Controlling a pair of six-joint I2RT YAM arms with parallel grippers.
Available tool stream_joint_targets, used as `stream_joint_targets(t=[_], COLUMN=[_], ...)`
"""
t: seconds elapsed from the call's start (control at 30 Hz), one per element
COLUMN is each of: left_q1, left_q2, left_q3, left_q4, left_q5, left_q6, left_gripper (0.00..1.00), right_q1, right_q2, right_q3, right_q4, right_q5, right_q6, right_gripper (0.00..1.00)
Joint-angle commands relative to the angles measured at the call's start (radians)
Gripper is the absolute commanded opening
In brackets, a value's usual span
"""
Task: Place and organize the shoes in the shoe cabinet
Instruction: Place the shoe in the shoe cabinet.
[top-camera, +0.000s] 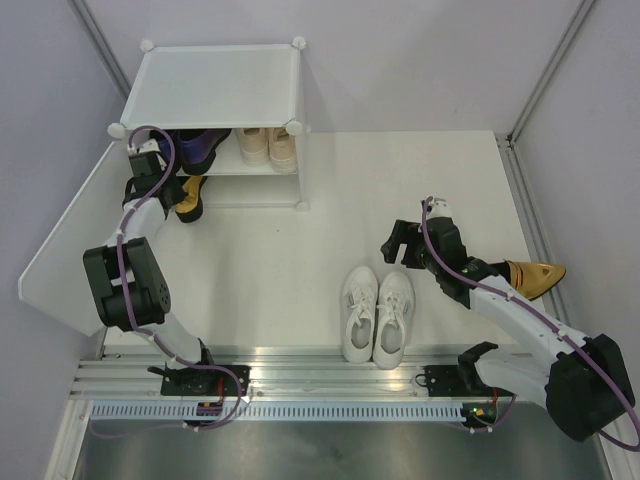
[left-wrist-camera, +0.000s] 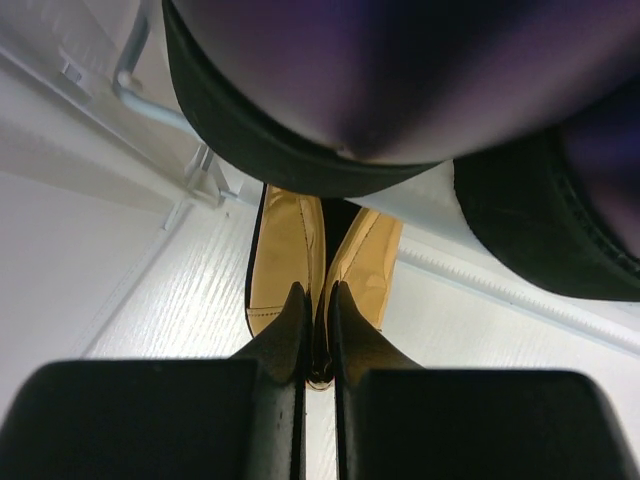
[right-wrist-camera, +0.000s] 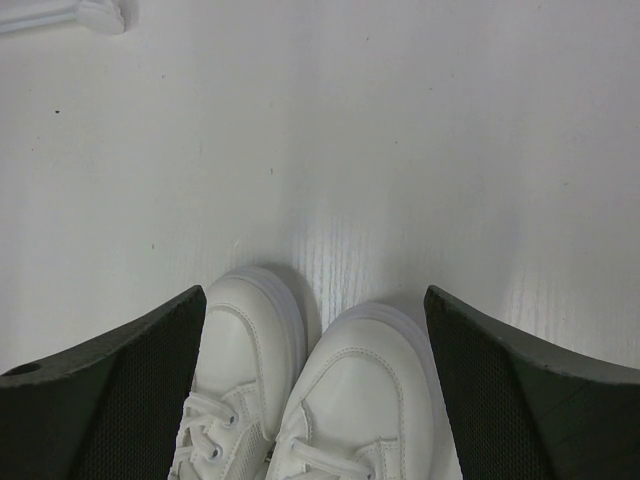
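Note:
The white shoe cabinet (top-camera: 220, 88) stands at the back left. Purple loafers (top-camera: 197, 146) and beige sneakers (top-camera: 268, 146) sit on its inner shelf. My left gripper (top-camera: 170, 192) is at the cabinet's lower opening, shut on the rim of a gold heel (top-camera: 190, 196). In the left wrist view the gripper (left-wrist-camera: 318, 292) pinches the gold heel (left-wrist-camera: 285, 250) under the purple loafers (left-wrist-camera: 380, 80). The second gold heel (top-camera: 535, 273) lies at the right. My right gripper (top-camera: 400, 246) is open, just beyond the toes of the white sneakers (top-camera: 378, 312). In the right wrist view the gripper (right-wrist-camera: 315, 335) frames the sneakers (right-wrist-camera: 350, 400).
The cabinet's door panel (top-camera: 70, 235) stands open to the left of the cabinet, beside my left arm. A cabinet foot (right-wrist-camera: 100, 15) shows at the top left of the right wrist view. The metal rail (top-camera: 330, 375) runs along the near edge.

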Motion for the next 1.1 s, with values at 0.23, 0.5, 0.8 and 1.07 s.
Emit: stream_joint_targets(t=[0.23, 0.5, 0.8, 1.07], left_q1=[0.002, 0.002, 0.003, 0.003], left_q2=[0.037, 0.074, 0.116, 0.158], left_q3=[0.09, 0.087, 0.122, 0.152], left_q4=[0.119, 0.148, 0.157, 0.149], left_q5=[-0.046, -0.086, -0.098, -0.126], left_q6=[-0.04, -0.04, -0.053, -0.053], left_gripper=[0.02, 0.02, 0.02, 0.03], right_q1=[-0.003, -0.003, -0.004, -0.004], right_q2=[0.018, 0.039, 0.056, 0.061], right_q3=[0.01, 0.016, 0.021, 0.021], right_q4=[0.029, 0.027, 0.027, 0.027], right_q5=[0.029, 0.035, 0.04, 0.047], right_q6=[-0.017, -0.021, -0.023, -0.026], right_gripper=[0.93, 0.93, 0.93, 0.93])
